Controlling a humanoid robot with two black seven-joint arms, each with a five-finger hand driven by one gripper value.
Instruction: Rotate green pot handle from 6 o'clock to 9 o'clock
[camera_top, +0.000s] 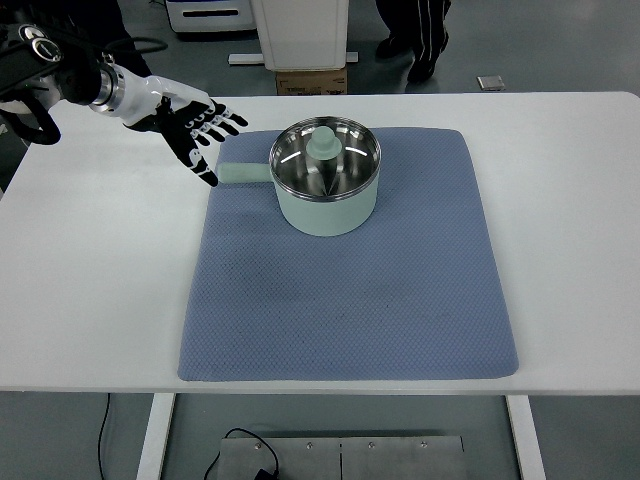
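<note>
The green pot (326, 188), its lid (325, 145) knob-up inside the steel rim, sits just to the right of my left hand (195, 135), on the far part of a blue-grey mat (350, 310) spread over the white table (90, 290). Its stubby handle (243, 173) points straight left, toward my hand, which by the clock of the task reads as nine o'clock; I judge the turn itself as good as done. My fingers (215, 124) are spread and slack, holding nothing, and my thumb (204, 174) hangs just beside the handle's free end; whether it touches I cannot tell from above. To finish well, I would lift the hand up and away to the left rather than sweep sideways, so that no finger catches the handle and drags the pot round or off line. Should the handle need a last nudge, I would press lightly at its tip, where a small push turns the pot most, and keep the body from sliding on the mat. The mat's weave looks grippy, so the pot will likely stay put once released. Beyond the table, far from my hand, stand a white pedestal (300, 35), a cardboard box (310, 82) and a person's legs (415, 35). My right arm does not show.
</note>
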